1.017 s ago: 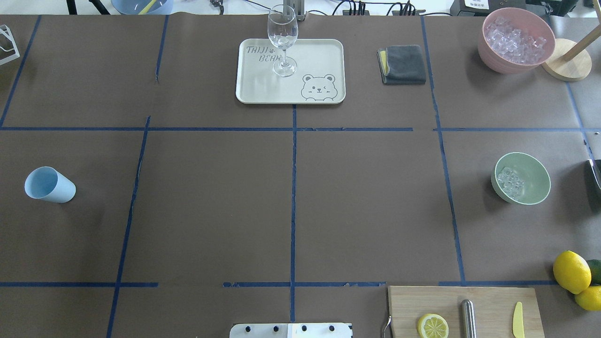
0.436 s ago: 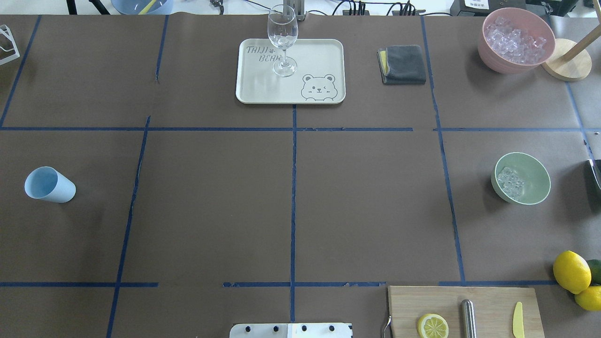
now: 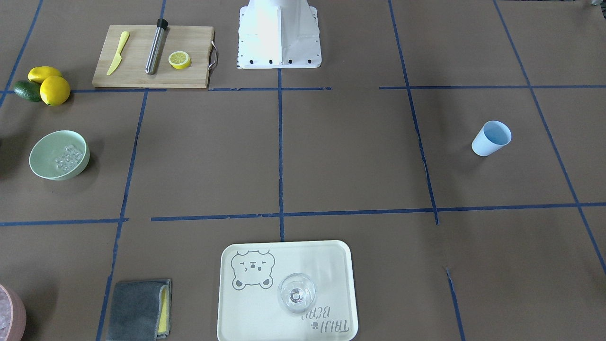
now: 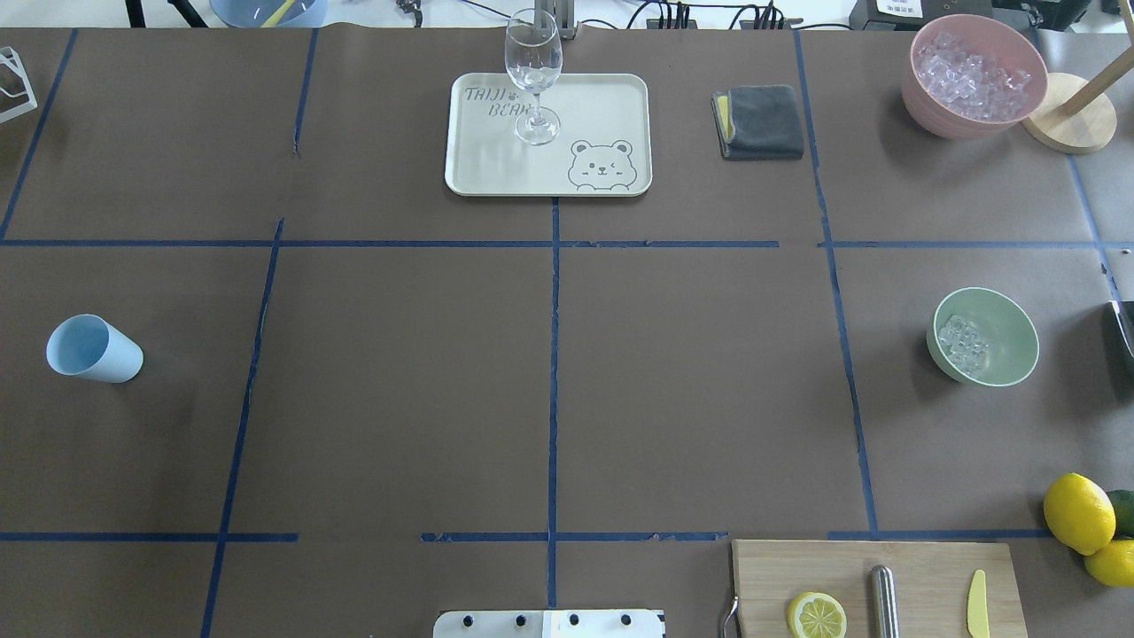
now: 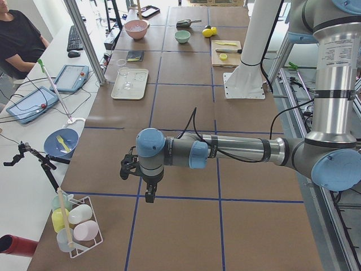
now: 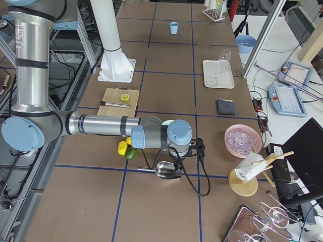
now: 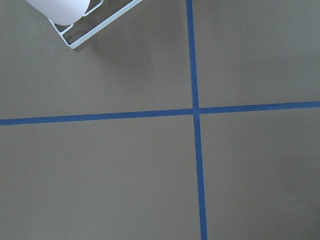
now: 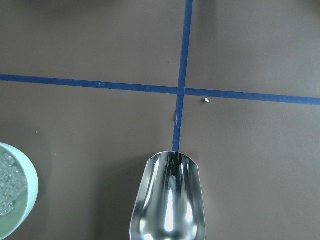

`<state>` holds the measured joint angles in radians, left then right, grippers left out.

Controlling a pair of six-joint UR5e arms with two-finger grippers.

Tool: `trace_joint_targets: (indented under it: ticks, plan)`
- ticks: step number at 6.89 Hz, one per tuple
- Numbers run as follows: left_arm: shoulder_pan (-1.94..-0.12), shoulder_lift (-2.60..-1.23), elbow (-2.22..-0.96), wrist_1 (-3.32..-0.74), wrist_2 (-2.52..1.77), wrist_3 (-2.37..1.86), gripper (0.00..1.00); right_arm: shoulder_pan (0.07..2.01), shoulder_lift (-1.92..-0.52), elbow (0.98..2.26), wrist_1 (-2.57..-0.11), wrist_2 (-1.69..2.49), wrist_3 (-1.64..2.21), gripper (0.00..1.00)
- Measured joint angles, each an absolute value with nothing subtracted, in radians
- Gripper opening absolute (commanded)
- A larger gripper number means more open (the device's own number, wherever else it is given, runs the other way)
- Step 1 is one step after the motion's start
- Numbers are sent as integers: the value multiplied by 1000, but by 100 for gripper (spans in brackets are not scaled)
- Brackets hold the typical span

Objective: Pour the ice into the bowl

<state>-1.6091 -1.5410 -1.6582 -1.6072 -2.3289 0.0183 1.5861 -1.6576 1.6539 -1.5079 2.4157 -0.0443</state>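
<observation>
Your right gripper (image 6: 179,162) is hanging nearest the bowl (image 4: 1014,350), ice (image 4: 963,343) already lying inside (you cannot tell how its jaws stand).

Clipped by the frame edges
Right wrist view: scoop (image 8: 168,200) cut at 6 o'clock; bowl (image 8: 29,185) and ice (image 8: 6,180) cut at 8 o'clock.

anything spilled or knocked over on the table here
Nothing stands out. The ice lies inside the bowl, with none seen spilled around it. The cup and glass stand upright. One tiny white speck lies by a tape cross.
</observation>
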Motion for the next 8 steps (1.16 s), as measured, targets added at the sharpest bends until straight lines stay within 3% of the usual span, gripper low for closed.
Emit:
trace_joint_targets:
  ticks: [8]
  plan:
    - [-1609, -1542, -1654, -1642, -2327, -29, 100, 1586, -1652, 1653, -1508, 2411, -12, 100]
